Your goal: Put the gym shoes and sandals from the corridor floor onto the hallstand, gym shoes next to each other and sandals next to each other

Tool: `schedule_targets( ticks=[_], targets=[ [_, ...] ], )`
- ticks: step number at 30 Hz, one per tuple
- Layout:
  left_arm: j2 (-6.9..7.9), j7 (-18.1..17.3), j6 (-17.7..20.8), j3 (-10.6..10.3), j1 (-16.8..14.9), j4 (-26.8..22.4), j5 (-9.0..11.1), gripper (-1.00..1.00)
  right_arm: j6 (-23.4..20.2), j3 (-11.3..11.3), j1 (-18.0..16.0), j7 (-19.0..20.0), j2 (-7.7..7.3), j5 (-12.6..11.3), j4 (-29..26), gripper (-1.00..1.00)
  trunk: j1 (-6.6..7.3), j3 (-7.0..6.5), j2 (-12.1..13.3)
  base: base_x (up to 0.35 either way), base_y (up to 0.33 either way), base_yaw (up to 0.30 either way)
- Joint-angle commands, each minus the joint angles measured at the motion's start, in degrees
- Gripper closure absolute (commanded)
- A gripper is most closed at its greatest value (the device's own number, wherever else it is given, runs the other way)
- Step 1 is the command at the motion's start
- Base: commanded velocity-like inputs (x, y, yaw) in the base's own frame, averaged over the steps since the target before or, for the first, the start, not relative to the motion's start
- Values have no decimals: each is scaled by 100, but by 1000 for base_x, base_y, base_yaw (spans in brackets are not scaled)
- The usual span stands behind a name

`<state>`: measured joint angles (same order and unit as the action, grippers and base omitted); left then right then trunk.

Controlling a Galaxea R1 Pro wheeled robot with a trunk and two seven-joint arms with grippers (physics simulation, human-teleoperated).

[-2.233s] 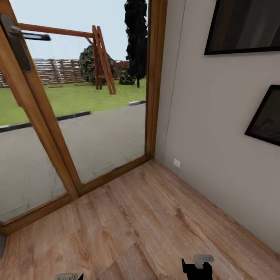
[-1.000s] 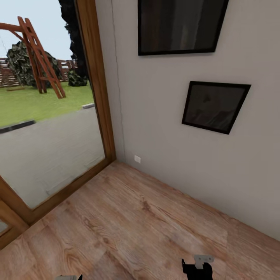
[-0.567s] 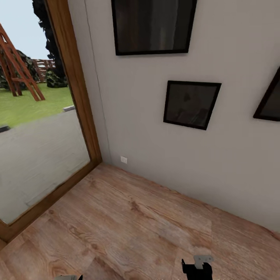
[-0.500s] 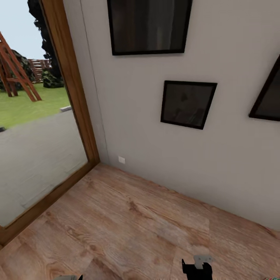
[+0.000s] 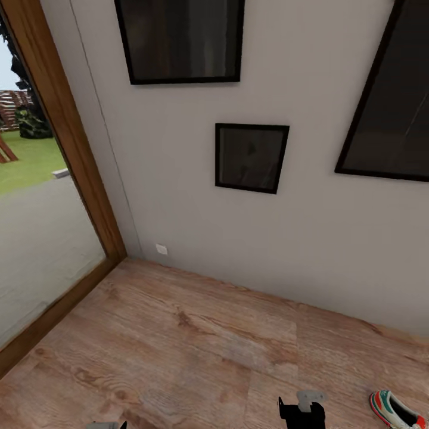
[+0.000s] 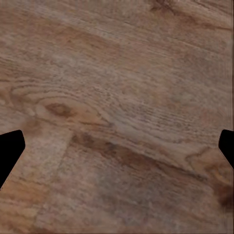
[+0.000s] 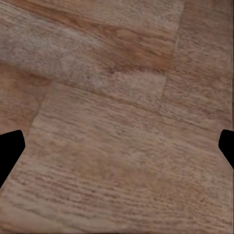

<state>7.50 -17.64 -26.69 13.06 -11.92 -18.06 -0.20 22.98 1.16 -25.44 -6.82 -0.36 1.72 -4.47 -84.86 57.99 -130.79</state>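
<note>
Here both jaws spread wide, empty, over corridor floor (image 6: pixel 122 112).

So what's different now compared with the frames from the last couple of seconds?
The camera swung to the robot's right: the glass door slid toward the left edge, the wall pictures moved into the middle, and a gym shoe on the floor came into view at lower right. Both grippers, left and right, remain open and empty over bare floor.

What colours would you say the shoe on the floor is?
Off-white with green stripes and red-orange trim, best seen in the head view: shoe.
</note>
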Motion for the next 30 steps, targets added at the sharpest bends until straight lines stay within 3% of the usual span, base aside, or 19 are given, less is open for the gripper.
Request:
schedule_targets(
  ticks=[1, 21, 30],
  targets=[
    [-3, -55, -5, 48, -3, 4, -3, -100, 14, 15, -5, -30, 1, 20, 8, -100, 0, 5, -1, 75, 184, -298],
    [-3, -55, -10, 56, -3, 4, 1, -100, 14, 15, -5, -30, 1, 13, 8, -100, 0, 5, -1, 39, 276, -298],
    [5, -55, -11, 56, -3, 4, 0, -100, 14, 15, -5, -30, -1, 13, 8, -100, 0, 5, -1, 0, 67, -298]
  ],
)
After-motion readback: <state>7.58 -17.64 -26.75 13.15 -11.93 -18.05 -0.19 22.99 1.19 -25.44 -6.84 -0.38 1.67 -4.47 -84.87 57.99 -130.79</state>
